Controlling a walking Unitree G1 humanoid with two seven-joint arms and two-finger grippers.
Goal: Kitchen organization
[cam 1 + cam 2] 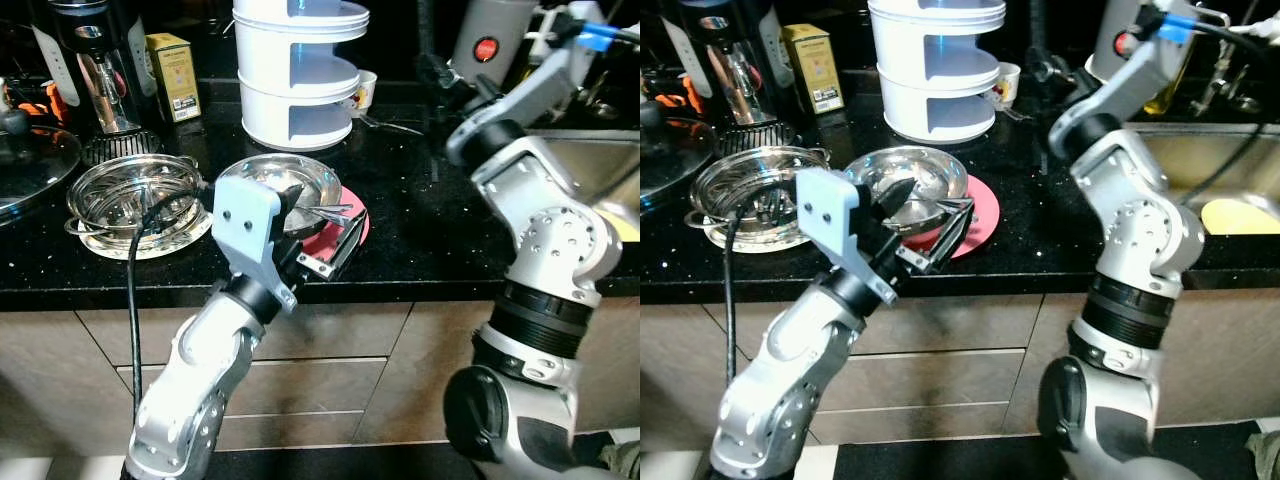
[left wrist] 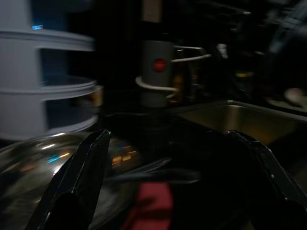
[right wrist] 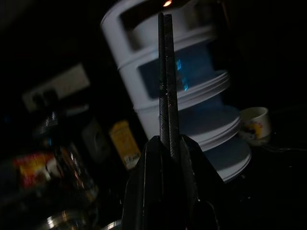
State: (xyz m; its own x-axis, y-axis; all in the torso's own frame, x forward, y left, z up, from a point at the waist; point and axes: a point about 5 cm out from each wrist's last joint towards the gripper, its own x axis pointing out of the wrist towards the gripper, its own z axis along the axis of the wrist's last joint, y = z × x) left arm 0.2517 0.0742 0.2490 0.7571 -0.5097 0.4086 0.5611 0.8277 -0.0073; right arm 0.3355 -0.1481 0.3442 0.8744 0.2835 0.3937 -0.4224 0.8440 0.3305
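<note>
A shiny steel bowl [image 1: 270, 178] rests on a red plate [image 1: 355, 232] near the counter's front edge, with a metal utensil [image 1: 328, 211] lying across it. My left gripper [image 1: 320, 225] is open and low at that front edge. One black finger [image 2: 81, 172] is by the bowl's rim, the other out past the red plate [image 2: 151, 206]. Nothing is held between them. My right arm [image 1: 545, 235] reaches up over the counter toward the back right. Its gripper [image 3: 168, 81] is shut, its thin fingers pressed together and empty, pointing at the white tiered rack [image 3: 192, 91].
The white rack [image 1: 298, 70] stands at the back centre, a small cup [image 1: 362, 90] beside it. A steel basket of utensils [image 1: 135, 195], a glass lid [image 1: 30, 165], a coffee machine [image 1: 95, 60] and a yellow box [image 1: 172, 75] are on the left. A steel sink [image 1: 590, 165] lies right, in front of a grey kettle [image 1: 487, 35].
</note>
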